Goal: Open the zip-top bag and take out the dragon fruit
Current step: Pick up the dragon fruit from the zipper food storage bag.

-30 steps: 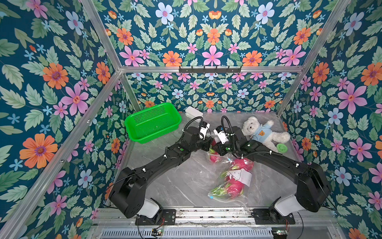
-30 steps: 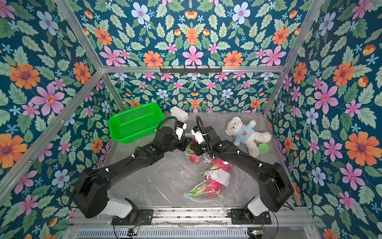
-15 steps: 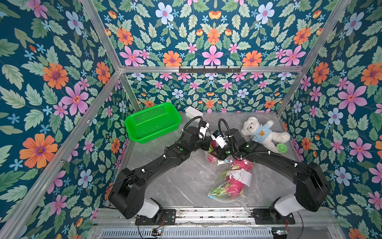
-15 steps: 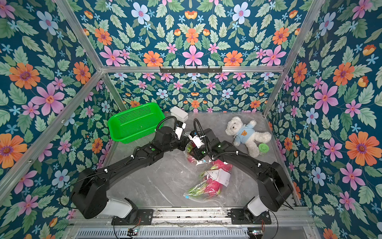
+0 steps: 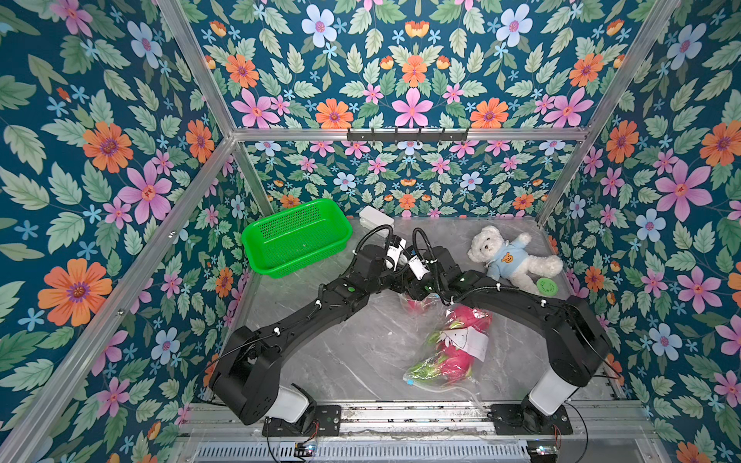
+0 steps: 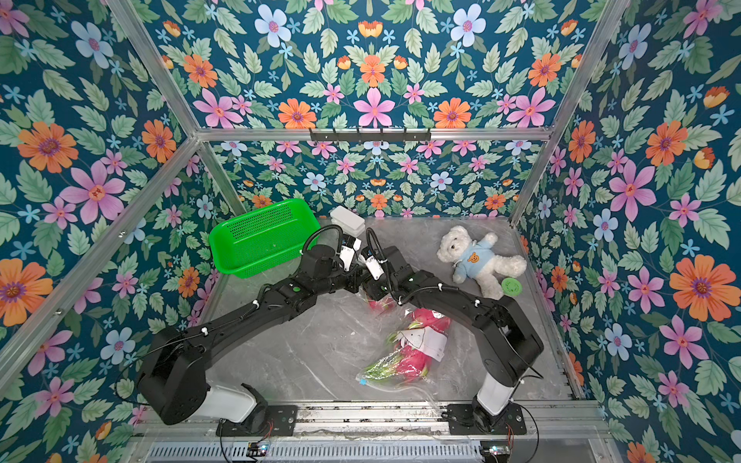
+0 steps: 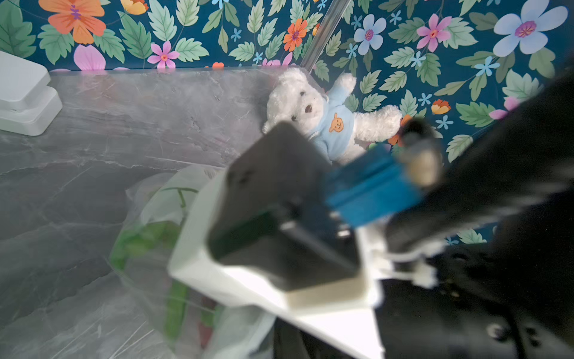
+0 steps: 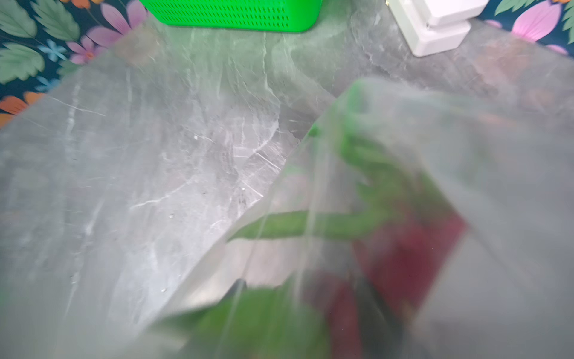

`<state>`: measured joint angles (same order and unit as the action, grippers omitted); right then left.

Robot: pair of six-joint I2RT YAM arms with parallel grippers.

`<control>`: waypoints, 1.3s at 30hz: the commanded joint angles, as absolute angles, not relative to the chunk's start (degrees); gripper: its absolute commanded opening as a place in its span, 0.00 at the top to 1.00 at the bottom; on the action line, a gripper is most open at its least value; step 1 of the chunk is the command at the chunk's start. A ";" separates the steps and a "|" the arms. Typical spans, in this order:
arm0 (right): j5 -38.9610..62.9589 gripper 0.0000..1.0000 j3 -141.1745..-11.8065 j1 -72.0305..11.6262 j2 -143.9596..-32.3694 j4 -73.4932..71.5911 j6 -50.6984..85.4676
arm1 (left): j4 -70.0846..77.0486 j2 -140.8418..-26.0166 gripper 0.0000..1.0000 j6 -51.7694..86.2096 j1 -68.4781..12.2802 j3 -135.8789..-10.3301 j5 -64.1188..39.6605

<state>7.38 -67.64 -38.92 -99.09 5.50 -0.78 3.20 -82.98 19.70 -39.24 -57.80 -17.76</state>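
The clear zip-top bag (image 5: 435, 375) lies on the grey table, in both top views (image 6: 395, 375), with a white label on it. Magenta dragon fruit (image 5: 470, 318) (image 6: 409, 360) with green scales shows through the film. Both wrists meet at a second bag of dragon fruit, beyond the labelled one. My left gripper (image 5: 397, 285) is shut, and the second bag's film (image 7: 149, 236) runs up to it. The right wrist's camera (image 7: 279, 211) hides its jaws. My right gripper (image 5: 417, 296) is down at the second bag's mouth. Its wrist view looks through film (image 8: 155, 186) onto a dragon fruit (image 8: 413, 255), and its jaws are blurred.
A green basket (image 5: 296, 240) stands at the back left, with a white box (image 5: 375, 218) beside it against the back wall. A white teddy bear (image 5: 509, 258) and a small green disc (image 5: 546, 287) lie at the back right.
My right wrist has slid left and down over the second bag, closer to the left wrist. The left arm has stayed put.
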 commanded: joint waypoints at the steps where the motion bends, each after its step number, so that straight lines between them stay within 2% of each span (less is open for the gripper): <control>1: 5.81 0.44 -68.63 -39.17 -101.53 6.70 -3.25 | 4.75 -82.27 1.00 19.88 -39.23 -58.44 -19.16; 3: 5.71 0.53 -69.32 -39.36 -102.38 7.99 -3.20 | 4.66 -82.04 1.00 19.78 -39.20 -58.45 -18.62; 8: 6.15 0.88 -68.47 -39.64 -99.61 9.21 -1.97 | 4.41 -82.07 1.00 18.71 -39.10 -58.45 -16.11; 11: 6.06 0.99 -67.17 -39.62 -96.01 9.80 -0.80 | 4.13 -82.82 1.00 17.50 -38.67 -58.53 -13.95; 14: 7.39 1.00 -65.65 -39.64 -91.15 9.64 0.69 | 4.22 -83.70 1.00 16.01 -37.55 -59.03 -11.10; 19: 10.03 1.00 -61.81 -39.64 -84.38 5.78 3.16 | 4.22 -86.50 0.82 14.85 -35.10 -61.76 -9.96; 21: 10.12 1.00 -60.04 -39.64 -82.06 3.58 3.76 | 4.37 -87.55 0.79 14.74 -34.72 -62.85 -10.69; 25: 6.58 1.00 -56.61 -39.42 -78.98 -2.45 4.89 | 5.42 -88.60 0.78 15.42 -34.52 -63.46 -12.74; 31: -6.20 1.00 -56.62 -38.74 -78.98 -7.32 9.05 | 7.30 -88.60 0.76 18.11 -34.54 -62.17 -18.36; 39: -9.71 1.00 -62.22 -38.63 -81.06 -7.65 11.94 | 9.77 -87.32 0.72 21.05 -34.62 -60.10 -24.33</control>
<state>-6.83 -60.84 -38.61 -80.82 -4.49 10.35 7.27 -87.88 19.53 -34.54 -60.42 -20.95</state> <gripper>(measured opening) 0.111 0.277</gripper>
